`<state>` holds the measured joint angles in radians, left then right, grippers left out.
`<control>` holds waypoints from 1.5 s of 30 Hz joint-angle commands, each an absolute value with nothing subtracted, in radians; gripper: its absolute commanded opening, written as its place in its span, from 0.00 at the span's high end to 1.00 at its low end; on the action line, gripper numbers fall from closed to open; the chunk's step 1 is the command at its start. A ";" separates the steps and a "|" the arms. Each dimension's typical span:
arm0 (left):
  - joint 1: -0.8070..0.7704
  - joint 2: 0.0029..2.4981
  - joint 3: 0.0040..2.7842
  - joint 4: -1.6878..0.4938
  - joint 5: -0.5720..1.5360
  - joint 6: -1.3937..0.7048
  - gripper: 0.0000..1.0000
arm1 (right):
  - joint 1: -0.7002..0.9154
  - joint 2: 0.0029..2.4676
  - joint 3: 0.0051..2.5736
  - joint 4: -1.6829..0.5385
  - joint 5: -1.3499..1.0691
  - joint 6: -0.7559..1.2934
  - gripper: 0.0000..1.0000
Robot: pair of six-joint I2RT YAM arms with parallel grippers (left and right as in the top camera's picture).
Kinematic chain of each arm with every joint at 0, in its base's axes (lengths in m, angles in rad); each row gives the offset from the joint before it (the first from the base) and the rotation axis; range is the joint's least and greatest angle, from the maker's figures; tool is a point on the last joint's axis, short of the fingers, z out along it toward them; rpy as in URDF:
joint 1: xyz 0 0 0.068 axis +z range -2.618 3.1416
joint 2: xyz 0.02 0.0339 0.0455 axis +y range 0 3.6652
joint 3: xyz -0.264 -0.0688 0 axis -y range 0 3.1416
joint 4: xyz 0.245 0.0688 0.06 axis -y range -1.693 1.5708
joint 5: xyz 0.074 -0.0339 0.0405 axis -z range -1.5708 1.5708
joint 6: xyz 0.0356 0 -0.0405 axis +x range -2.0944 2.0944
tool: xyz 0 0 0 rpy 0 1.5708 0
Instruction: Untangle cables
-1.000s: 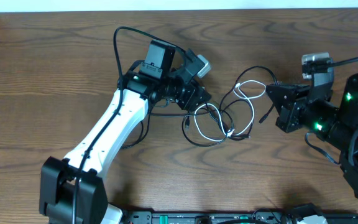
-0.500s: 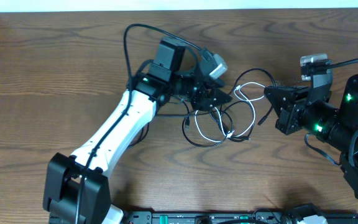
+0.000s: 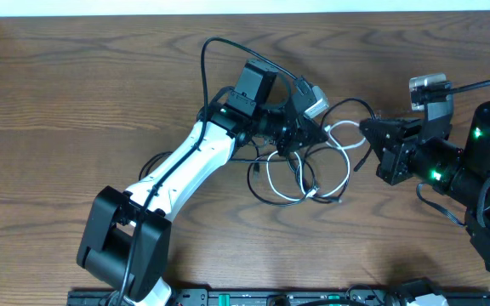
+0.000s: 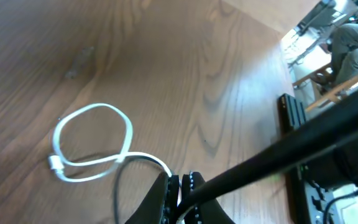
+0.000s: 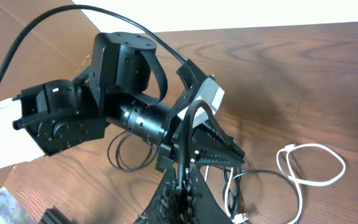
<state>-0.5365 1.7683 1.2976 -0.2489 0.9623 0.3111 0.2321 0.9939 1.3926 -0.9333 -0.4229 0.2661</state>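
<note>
The cables lie tangled at mid-table: a white cable (image 3: pixel 347 166) looped through thin black cables (image 3: pixel 264 192). My left gripper (image 3: pixel 319 133) reaches over the tangle. In the left wrist view its jaws (image 4: pixel 180 182) are shut on the white cable (image 4: pixel 55 163), whose loop lies on the wood beyond, and a black cable (image 4: pixel 272 158) slants past the fingertips. My right gripper (image 3: pixel 367 127) faces it from the right. In the right wrist view it (image 5: pixel 184 182) is shut on a black cable (image 5: pixel 183 140) that rises and arches toward the left gripper (image 5: pixel 224 149).
The left arm's own thick black wire (image 3: pixel 215 51) arcs above its wrist. A dark rail (image 3: pixel 270 297) runs along the table's front edge. A cable plug (image 5: pixel 241 216) hangs just in front of the right fingers. Bare wood surrounds the tangle.
The left arm has swung right over the tangle, close to the right gripper, and its jaws have shut on the white cable. The right arm has not moved.
</note>
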 commanded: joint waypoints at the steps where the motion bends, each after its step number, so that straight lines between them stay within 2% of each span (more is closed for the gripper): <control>1: -0.522 1.774 1.313 -0.248 0.904 0.286 0.92 | 0.221 0.990 1.415 -0.939 -0.421 0.249 0.99; 10: -0.430 1.694 1.313 -0.321 0.904 0.249 0.93 | 0.207 1.052 1.411 -1.053 -0.145 0.246 0.99; 16: -0.371 1.563 1.313 -0.390 0.904 0.249 0.92 | 0.207 1.185 1.411 -1.063 0.003 0.246 0.99; 18: -0.347 1.519 1.313 -0.401 0.904 0.249 0.92 | 0.207 1.243 1.411 -1.054 0.032 0.246 0.96; 19: -0.336 1.499 1.313 -0.404 0.903 0.248 0.92 | 0.207 1.277 1.411 -1.047 0.039 0.246 0.92; 20: -0.323 1.478 1.313 -0.403 0.903 0.236 0.92 | 0.207 1.302 1.411 -1.042 0.039 0.245 0.81; 21: -0.311 1.465 1.313 -0.402 0.899 0.222 0.92 | 0.208 1.327 1.411 -1.038 0.039 0.245 0.57; 22: -0.299 1.447 1.314 -0.402 0.899 0.213 0.92 | 0.210 1.356 1.411 -1.033 0.036 0.245 0.44; 23: -0.287 1.432 1.314 -0.403 0.900 0.202 0.92 | 0.213 1.382 1.411 -1.031 0.028 0.245 0.38; 26: -0.263 1.402 1.314 -0.403 0.900 0.175 0.92 | 0.236 1.453 1.411 -1.021 -0.054 0.223 0.28; 28: -0.258 1.390 1.314 -0.403 0.900 0.163 0.92 | 0.257 1.480 1.411 -1.012 -0.091 0.220 0.14; 29: -0.258 1.385 1.314 -0.403 0.900 0.158 0.92 | 0.272 1.492 1.411 -1.005 -0.109 0.219 0.11; 37: -0.258 1.350 1.315 -0.403 0.908 0.112 0.92 | 0.389 1.526 1.410 -0.953 -0.137 0.211 0.09; 45: -0.258 1.307 1.315 -0.404 0.934 0.079 0.92 | 0.408 1.583 1.399 -0.867 -0.143 0.154 0.12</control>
<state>-0.2619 1.3468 1.2976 -0.4042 0.9016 0.1032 0.4007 1.5425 1.3941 -0.8867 -0.1349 0.2012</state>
